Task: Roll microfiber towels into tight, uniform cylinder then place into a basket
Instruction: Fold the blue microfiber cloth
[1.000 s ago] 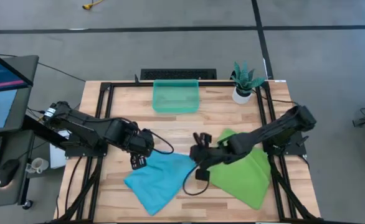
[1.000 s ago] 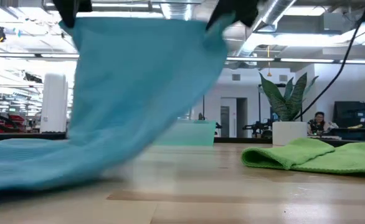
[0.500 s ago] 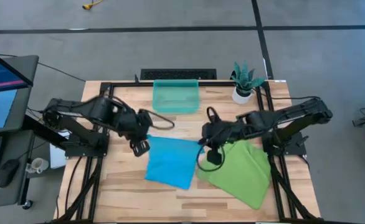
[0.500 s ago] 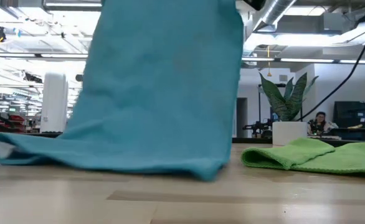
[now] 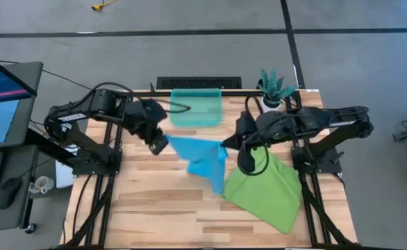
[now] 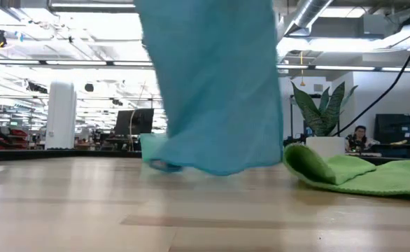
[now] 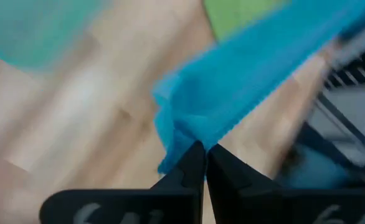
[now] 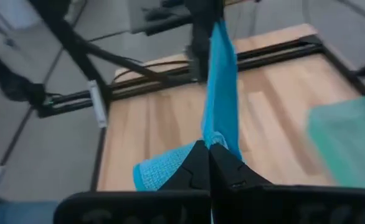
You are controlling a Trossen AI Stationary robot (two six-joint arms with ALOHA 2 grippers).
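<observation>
The sky-blue microfiber towel (image 5: 202, 156) hangs between my two grippers over the middle of the table, and in the low view it is a tall curtain (image 6: 212, 91). My left gripper (image 5: 160, 144) is shut on its left upper end. My right gripper (image 5: 226, 146) is shut on its right upper end. The towel's lower edge (image 6: 191, 168) hangs close to the tabletop; I cannot tell whether it touches. The lime-green towel (image 5: 266, 191) lies flat on the table at the right. The teal basket (image 5: 196, 107) stands at the far edge. My left gripper pinches an upper corner of the blue towel (image 7: 184, 135) between its two fingers, slanting down from the table's left. The cloth bunches at the fingertips and hangs below them. My right gripper pinches the opposite upper corner (image 8: 217, 134) between its two fingers, coming from the table's right and slanting slightly down. A small flap (image 8: 161, 169) sticks out beside the fingers. The upper edge runs fairly straight across to the left gripper.
A white pot with a green plant (image 5: 271, 92) stands at the far right corner, next to the right arm. Bare wood (image 5: 155, 208) lies at the near left. A black frame (image 5: 117, 139) runs along the table's sides.
Both grippers have risen and moved toward the far edge, still shut on the blue towel. The towel's lower part, which lay spread on the near table, has been drawn up and toward the basket. The towel now hangs nearly straight down between the grippers.
</observation>
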